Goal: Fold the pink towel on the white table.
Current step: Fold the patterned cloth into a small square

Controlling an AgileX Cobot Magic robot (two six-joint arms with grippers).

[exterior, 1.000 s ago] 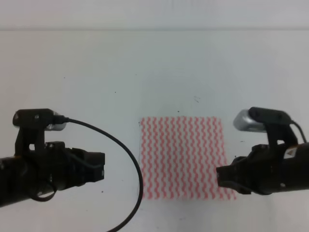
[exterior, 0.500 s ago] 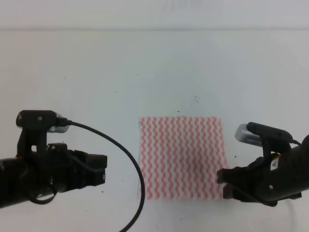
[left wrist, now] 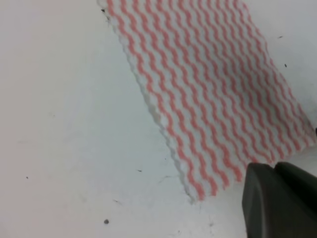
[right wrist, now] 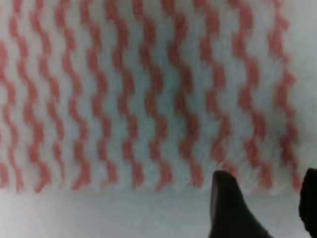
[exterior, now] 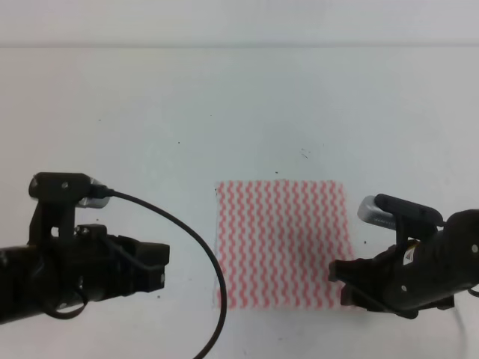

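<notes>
Pink towel (exterior: 282, 244) flat; right gripper (right wrist: 262, 198) parted at its corner.

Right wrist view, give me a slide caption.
Open right end effector poised at the near edge of the flat pink towel on the white table.

We are seeing a large plain white surface (exterior: 150, 97) with dark specks carrying a thin pink-and-white zigzag-striped towel (exterior: 283, 243) lying flat.
</notes>
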